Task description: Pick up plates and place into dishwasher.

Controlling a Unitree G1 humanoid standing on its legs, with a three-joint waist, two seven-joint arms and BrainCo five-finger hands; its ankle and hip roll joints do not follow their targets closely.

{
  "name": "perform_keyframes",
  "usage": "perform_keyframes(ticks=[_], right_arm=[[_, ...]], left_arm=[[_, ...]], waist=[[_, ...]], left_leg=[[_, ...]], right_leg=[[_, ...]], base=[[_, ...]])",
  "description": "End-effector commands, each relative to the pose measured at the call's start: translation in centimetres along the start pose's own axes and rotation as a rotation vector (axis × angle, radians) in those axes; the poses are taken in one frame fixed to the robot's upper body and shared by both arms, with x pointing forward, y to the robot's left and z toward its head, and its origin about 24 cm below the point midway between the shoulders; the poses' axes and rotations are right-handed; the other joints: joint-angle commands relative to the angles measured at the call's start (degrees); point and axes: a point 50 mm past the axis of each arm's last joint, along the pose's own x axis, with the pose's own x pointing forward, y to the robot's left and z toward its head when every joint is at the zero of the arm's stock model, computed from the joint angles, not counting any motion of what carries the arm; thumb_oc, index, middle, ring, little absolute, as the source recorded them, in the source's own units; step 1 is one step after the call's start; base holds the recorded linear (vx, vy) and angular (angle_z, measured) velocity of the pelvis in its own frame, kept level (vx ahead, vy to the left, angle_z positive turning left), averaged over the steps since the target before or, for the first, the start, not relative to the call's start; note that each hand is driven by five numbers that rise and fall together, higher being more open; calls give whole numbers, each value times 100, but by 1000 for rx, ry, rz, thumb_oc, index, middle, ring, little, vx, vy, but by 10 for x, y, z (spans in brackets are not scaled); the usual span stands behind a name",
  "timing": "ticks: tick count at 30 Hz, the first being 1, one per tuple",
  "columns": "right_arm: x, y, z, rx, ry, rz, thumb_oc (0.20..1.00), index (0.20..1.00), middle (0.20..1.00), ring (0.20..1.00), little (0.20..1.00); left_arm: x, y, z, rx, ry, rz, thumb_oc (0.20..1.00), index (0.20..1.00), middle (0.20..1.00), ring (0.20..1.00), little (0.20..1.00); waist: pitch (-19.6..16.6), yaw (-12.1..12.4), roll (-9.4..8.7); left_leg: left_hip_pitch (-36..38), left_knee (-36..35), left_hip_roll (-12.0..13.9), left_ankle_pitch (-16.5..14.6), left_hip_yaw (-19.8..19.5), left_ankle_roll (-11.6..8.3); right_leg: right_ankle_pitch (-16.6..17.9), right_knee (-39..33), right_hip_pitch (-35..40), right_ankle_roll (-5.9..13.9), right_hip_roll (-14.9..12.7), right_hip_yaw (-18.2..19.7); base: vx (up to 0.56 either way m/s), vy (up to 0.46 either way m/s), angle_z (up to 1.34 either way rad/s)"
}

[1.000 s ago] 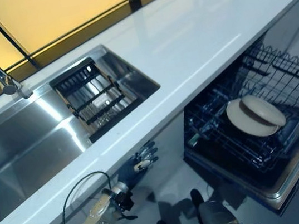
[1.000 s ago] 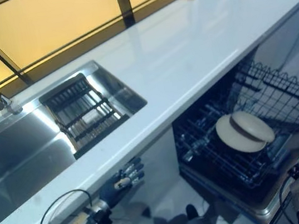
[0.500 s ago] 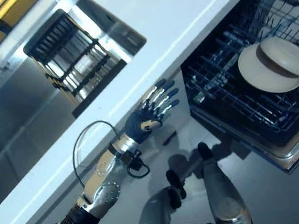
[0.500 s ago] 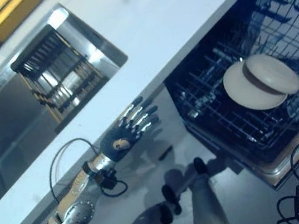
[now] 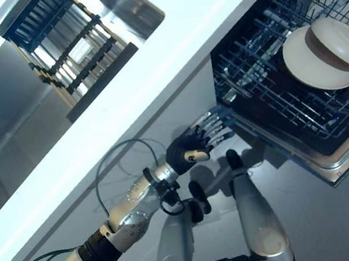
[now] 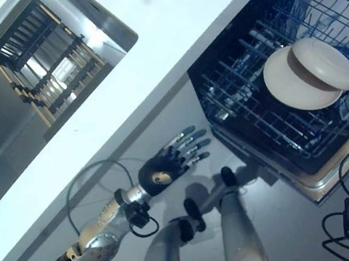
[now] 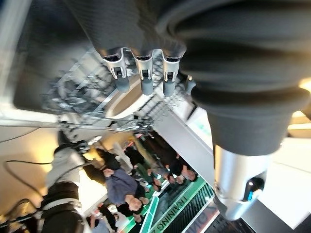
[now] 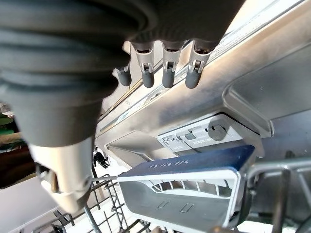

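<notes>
Two head cameras, set side by side, look steeply down on a white counter (image 5: 169, 52), a sink (image 5: 23, 127) and the open dishwasher rack (image 6: 270, 109), sharing nearly all of that scene. The left wrist camera looks along the left hand (image 7: 141, 73) towards the rack from nearby. The right wrist camera looks along the right hand (image 8: 163, 68), very close to the dishwasher's inner door (image 8: 252, 97).

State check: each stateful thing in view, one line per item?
dishwasher: door open, lower rack pulled out.
dishwasher rack: loaded with two plates.
plates: two cream plates, lying tilted in the rack, overlapping.
left hand: open, fingers straight, empty, below the counter edge beside the rack.
right hand: open, fingers straight, empty, by the dishwasher door.
sink: holds a dark slatted drain rack, no plates visible.
</notes>
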Motion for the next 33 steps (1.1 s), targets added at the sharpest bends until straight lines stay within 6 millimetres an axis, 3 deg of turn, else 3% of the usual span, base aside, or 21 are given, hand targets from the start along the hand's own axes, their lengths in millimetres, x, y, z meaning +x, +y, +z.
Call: perform_keyframes(ticks=[1,8,18,24,33], right_arm=[[-2,32,-3,-41,0,122,1000,1000,1000,1000,1000],[-4,41,-7,-75,7,156,1000,1000,1000,1000,1000],[-8,54,-12,-110,13,212,1000,1000,1000,1000,1000],[-11,60,-20,-122,42,248,1000,1000,1000,1000,1000],[-18,84,-30,-260,48,309,1000,1000,1000,1000,1000]], left_arm=[[-5,-7,-11,-53,0,-58,1000,1000,1000,1000,1000],[-25,16,-47,-40,154,115,1000,1000,1000,1000,1000],[-78,60,-79,137,398,475,1000,1000,1000,1000,1000],[-112,70,-98,128,500,556,1000,1000,1000,1000,1000],[-113,66,-99,88,449,531,1000,1000,1000,1000,1000]], waist=[[-178,-101,-24],[-181,-123,-173],[-193,-94,-317],[-190,-35,-393],[-122,34,-363]], left_leg=[[-301,548,335,48,-354,-124],[-235,521,360,-12,-262,-103],[-323,624,391,-95,-241,-85],[-398,773,397,-146,-314,-99],[-526,920,359,-132,-376,-91]], right_leg=[[-518,612,66,-223,-41,-229],[-449,532,91,-197,-21,-195],[-410,586,15,-156,-37,-153],[-420,626,22,-159,-61,-176],[-420,767,-92,-181,-85,-166]], base=[[-5,34,0],[2,9,-7],[0,-25,-4],[17,-43,-8],[5,-5,-2]])
